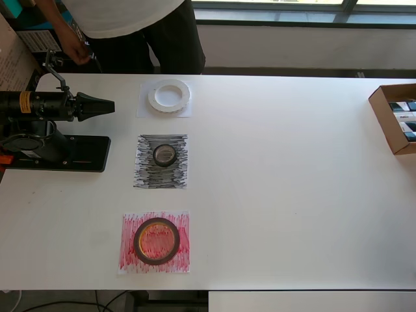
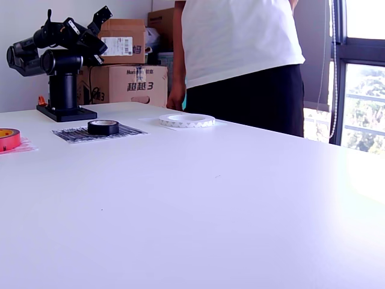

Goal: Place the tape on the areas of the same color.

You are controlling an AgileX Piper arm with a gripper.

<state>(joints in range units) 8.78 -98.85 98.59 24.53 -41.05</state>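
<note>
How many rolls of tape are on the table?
3. The white roll lies on the white sheet, the black roll on the black sheet, the red roll on the red sheet. None seems hidden.

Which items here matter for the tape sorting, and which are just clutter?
Job:
red roll on red sheet
black roll on black sheet
white roll on white sheet
gripper

Clutter:
open box
stacked cartons
person
</note>
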